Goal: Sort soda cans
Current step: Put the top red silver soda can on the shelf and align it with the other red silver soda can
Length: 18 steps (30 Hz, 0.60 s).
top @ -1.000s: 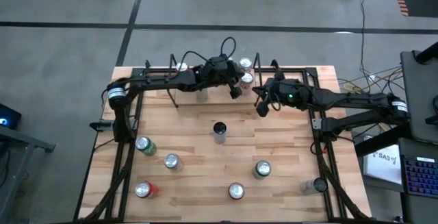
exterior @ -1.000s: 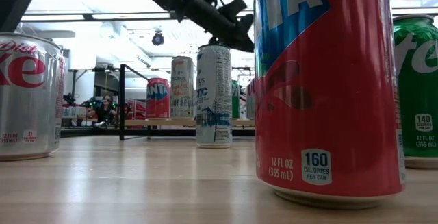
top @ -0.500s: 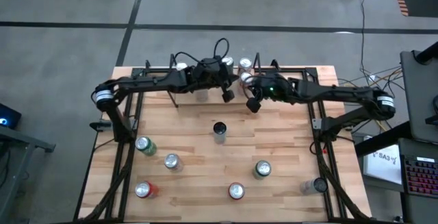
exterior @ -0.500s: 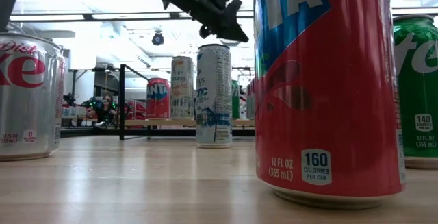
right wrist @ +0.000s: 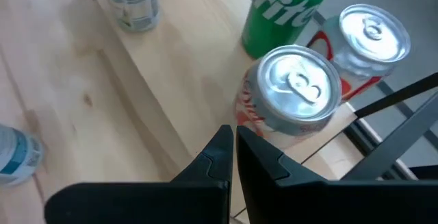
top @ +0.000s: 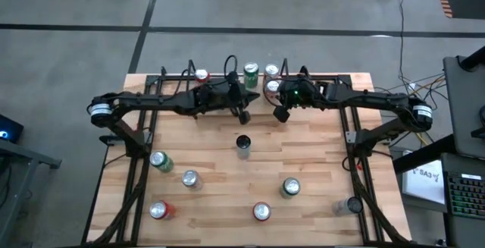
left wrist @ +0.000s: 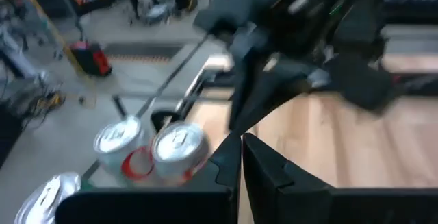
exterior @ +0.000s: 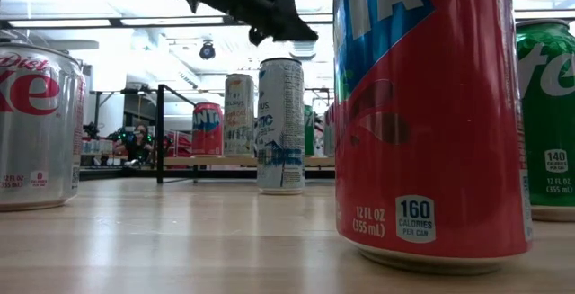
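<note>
We count five soda cans (top: 251,76) grouped at table (top: 318,168) far edge; seven scattered, unsorted. Left pincer (top: 244,117), right pincer (top: 280,114): both closed, empty.

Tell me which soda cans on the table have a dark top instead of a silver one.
The tall can standing alone mid-table, just in front of both pincers. Its top looks black from above; so does that of the can at the table's near right.
</note>
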Motion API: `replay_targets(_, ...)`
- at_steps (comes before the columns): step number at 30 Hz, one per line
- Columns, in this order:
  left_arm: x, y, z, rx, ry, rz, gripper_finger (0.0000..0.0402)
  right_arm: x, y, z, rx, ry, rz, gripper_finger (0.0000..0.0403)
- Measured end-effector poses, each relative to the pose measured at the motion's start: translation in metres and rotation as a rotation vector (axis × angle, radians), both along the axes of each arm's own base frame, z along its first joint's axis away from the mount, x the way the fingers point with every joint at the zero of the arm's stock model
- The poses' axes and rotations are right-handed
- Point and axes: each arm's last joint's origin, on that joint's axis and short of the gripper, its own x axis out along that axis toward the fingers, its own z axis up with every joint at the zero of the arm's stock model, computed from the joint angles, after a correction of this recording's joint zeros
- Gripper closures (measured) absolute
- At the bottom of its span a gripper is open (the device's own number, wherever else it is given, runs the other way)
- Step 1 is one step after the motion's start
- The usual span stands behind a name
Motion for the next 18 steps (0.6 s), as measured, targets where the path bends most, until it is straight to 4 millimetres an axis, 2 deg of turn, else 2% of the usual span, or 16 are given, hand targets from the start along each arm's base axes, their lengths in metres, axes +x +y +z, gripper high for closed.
replay_targets(8, -0.014, -0.018, 0.004, 0.022, -0.098, -0.045, 0.0401, 0.0, -0.011, -0.005, -0.009, 0.023, -0.021, 0.0392)
replay_targets(18, -0.015, -0.021, 0.007, 0.025, -0.109, -0.05, 0.0401, 0.008, -0.022, -0.018, -0.004, 0.053, -0.039, 0.0392)
